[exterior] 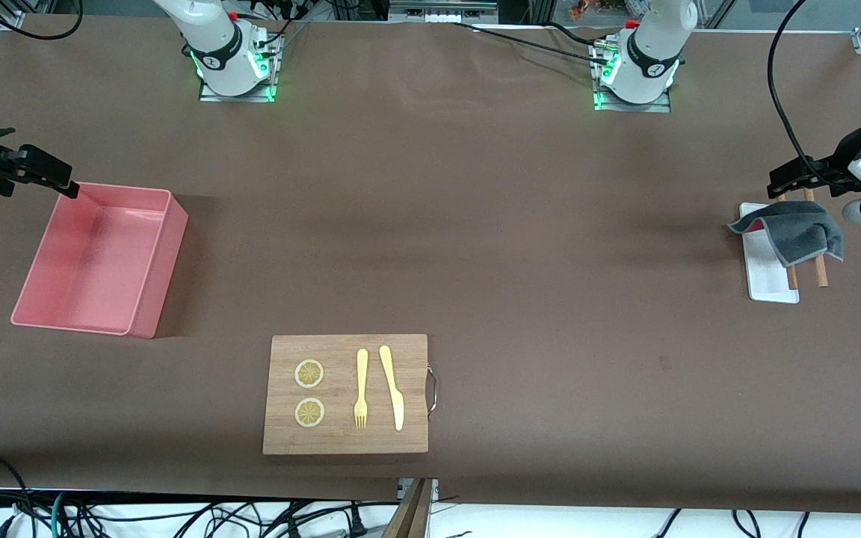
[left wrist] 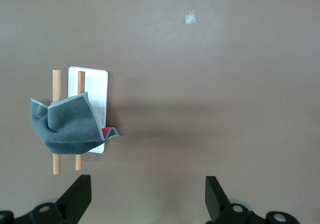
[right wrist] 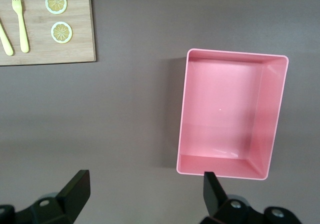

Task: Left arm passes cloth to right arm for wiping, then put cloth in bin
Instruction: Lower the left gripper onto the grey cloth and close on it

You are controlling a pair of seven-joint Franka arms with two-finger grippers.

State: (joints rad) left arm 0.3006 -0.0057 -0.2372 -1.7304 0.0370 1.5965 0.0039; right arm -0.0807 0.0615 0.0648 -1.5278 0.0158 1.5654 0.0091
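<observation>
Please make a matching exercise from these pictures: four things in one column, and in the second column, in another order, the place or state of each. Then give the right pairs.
1. cloth
2. bin
3. fork
4. left hand

A. lies on the wooden board
B. open, in the air
C. draped over two wooden sticks and a white tray
D. stands empty at the right arm's end of the table

Pairs: 1-C, 2-D, 3-A, 4-B

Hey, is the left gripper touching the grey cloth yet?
Apart. In the left wrist view the left gripper hangs open over bare table, its fingers clear of the cloth, which lies draped over two wooden sticks and a white tray.
</observation>
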